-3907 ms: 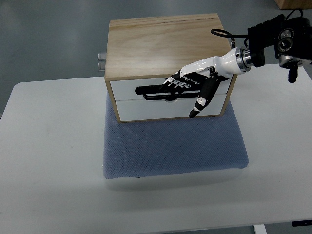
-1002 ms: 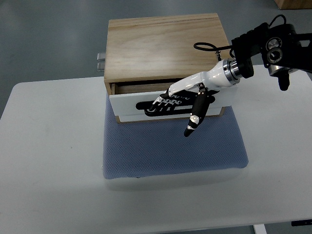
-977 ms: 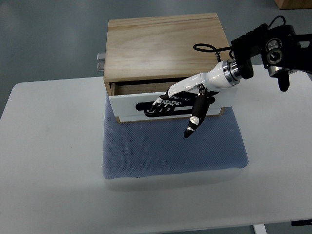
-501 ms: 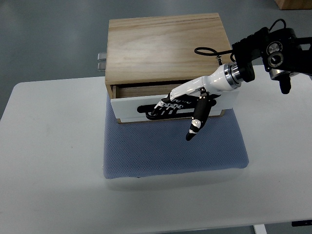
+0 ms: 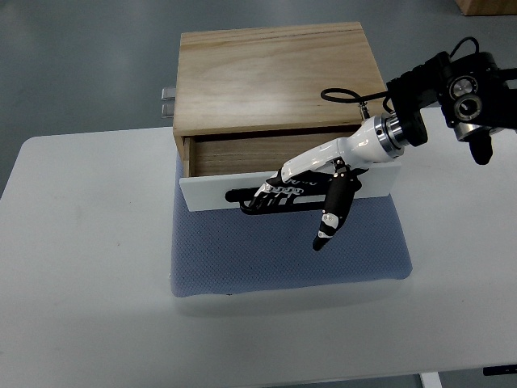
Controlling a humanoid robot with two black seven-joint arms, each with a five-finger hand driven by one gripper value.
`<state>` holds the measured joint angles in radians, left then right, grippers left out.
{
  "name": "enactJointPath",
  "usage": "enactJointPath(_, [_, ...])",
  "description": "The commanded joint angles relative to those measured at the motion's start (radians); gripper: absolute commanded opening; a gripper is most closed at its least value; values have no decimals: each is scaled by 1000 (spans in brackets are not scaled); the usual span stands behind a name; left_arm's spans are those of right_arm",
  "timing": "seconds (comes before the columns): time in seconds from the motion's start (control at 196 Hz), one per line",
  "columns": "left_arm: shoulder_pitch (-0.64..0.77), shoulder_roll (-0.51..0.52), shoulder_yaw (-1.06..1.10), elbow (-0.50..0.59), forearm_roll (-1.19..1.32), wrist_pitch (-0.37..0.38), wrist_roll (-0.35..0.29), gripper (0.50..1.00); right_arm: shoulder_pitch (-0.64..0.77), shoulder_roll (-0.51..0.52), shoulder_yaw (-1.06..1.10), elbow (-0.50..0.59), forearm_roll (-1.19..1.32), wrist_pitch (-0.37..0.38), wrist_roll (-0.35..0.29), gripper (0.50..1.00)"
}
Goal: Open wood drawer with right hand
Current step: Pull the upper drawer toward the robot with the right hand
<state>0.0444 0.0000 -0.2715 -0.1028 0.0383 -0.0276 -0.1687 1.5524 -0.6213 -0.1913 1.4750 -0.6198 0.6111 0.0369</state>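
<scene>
White table (image 5: 81, 267) carried a blue mat (image 5: 283, 250); the wood cabinet (image 5: 279, 77) sat at the mat's far end. Its drawer (image 5: 210, 192) stood partly pulled out, white front over the mat. Likely rigid, light, sliding easily; best hold was the dark handle (image 5: 242, 196). Right hand (image 5: 303, 182) reached in from the right, fingers (image 5: 271, 192) curled on the handle, thumb (image 5: 331, 214) hanging free, pointing down.

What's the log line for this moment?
stage: pulling | right hand: fingers hooked in drawer handle | top drawer: partly open | wood box: on blue mat | left hand: not visible
</scene>
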Motion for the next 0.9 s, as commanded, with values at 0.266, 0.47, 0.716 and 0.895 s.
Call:
enactJointPath(0.266, [0,0,0,0,0,0,0,1000,0,-15,0,44,2,0,1,944])
enactJointPath(0.47, [0,0,0,0,0,0,0,1000,21,-25,0,54,5,0,3,944])
enactJointPath(0.716, [0,0,0,0,0,0,0,1000,38,-31,1,54,5,0,1,944])
enactJointPath(0.895, [0,0,0,0,0,0,0,1000,41,-32,1,45,3,0,0,944])
